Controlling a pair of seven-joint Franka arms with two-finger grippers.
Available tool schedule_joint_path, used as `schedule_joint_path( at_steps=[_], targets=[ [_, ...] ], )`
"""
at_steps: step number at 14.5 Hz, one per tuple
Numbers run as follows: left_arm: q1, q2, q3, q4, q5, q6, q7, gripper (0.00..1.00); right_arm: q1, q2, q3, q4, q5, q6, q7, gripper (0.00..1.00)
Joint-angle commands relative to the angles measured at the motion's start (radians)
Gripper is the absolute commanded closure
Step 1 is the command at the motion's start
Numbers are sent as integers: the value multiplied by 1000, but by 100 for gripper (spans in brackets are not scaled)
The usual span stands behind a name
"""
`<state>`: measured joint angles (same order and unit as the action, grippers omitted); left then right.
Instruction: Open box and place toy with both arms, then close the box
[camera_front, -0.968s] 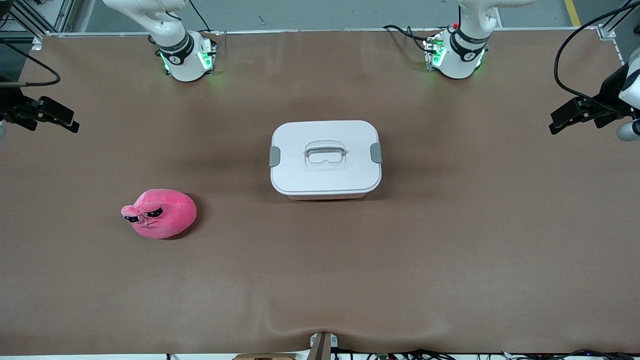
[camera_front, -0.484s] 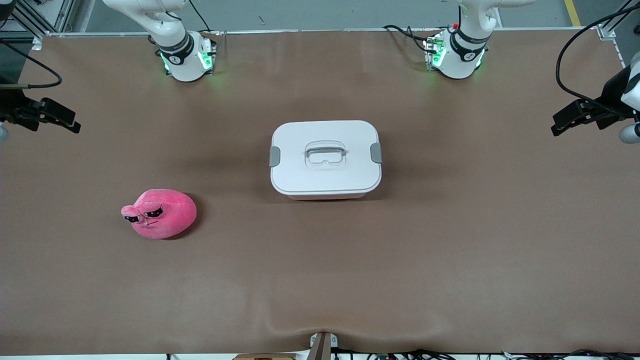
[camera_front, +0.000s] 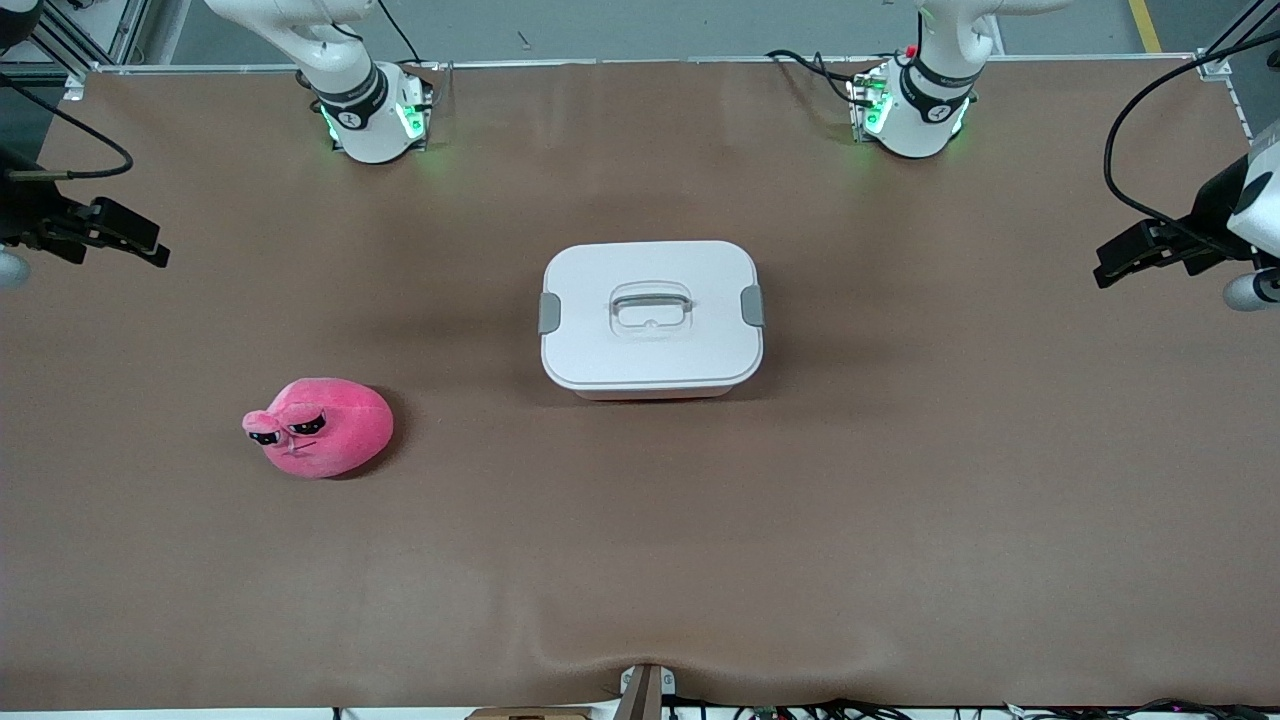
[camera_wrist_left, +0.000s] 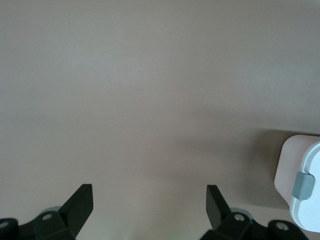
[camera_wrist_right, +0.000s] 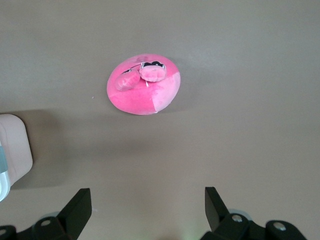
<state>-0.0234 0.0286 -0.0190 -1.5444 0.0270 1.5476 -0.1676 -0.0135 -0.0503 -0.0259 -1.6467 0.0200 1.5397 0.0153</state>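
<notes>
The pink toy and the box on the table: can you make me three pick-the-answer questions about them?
1. Where does the round hot-pink plush toy lie?
A. in the box
B. on the brown table, nearer the front camera than the box
C. on the lid

2. How many grey clips show on the pale pink plastic box with the white lid?
A. two
B. four
C. none

3. The box is
A. open
B. tipped over
C. shut

Answers: 1 B, the toy lies alone on the cloth; 2 A, one clip at each end; 3 C, the lid lies flat on the box.
</notes>
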Motion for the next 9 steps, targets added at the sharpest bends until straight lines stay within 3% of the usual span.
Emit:
schedule_joint_path(
  at_steps=[1, 5, 9],
  targets=[
    [35, 14, 4, 35, 25, -23, 2, 0, 50, 1, -6, -9, 5, 14, 5, 0],
    [33, 22, 1, 35, 11, -18, -21, 0, 89, 18, -8, -31, 5, 26, -41, 0],
    [28, 37, -7, 35, 7, -15, -169, 0, 113, 55, -8, -62, 2, 103, -185, 0]
  ],
)
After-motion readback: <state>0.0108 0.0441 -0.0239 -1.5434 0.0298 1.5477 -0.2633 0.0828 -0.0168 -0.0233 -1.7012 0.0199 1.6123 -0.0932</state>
